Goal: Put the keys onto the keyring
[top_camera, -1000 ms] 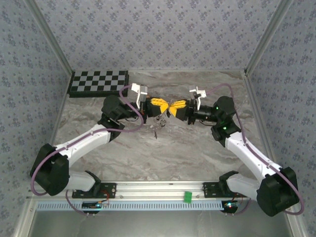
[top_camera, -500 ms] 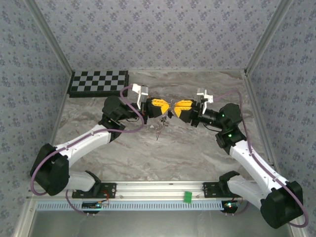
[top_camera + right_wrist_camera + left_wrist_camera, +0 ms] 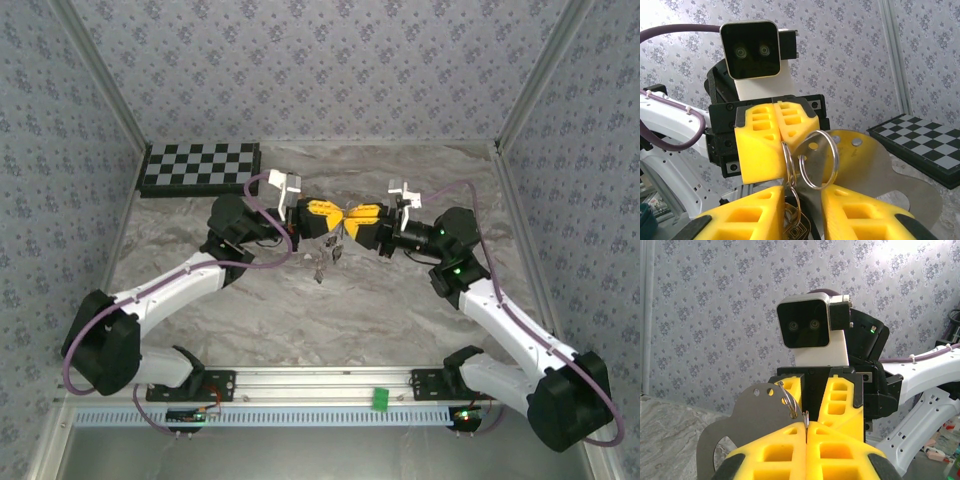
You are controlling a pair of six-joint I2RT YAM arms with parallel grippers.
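Keys [image 3: 323, 262]: small dark cluster just below meeting hands in top view; hanging from keyring. Keyring [image 3: 816, 159] mid-air, left hand [image 3: 806, 426] clamped together on it, grey metal plate [image 3: 890, 170] alongside. Right hand [image 3: 802, 200] fingers apart, straddling ring. We judge step: working ring coil open. Next: fine pinch on coil, then thread key.

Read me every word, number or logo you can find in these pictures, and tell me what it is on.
No word, number or logo can be read.
Checkerboard: plain squares, no characters.
Green tag at the near edge: too small to read.
Gold-coloured piece under the keyring: raised marks, cut off, unreadable.
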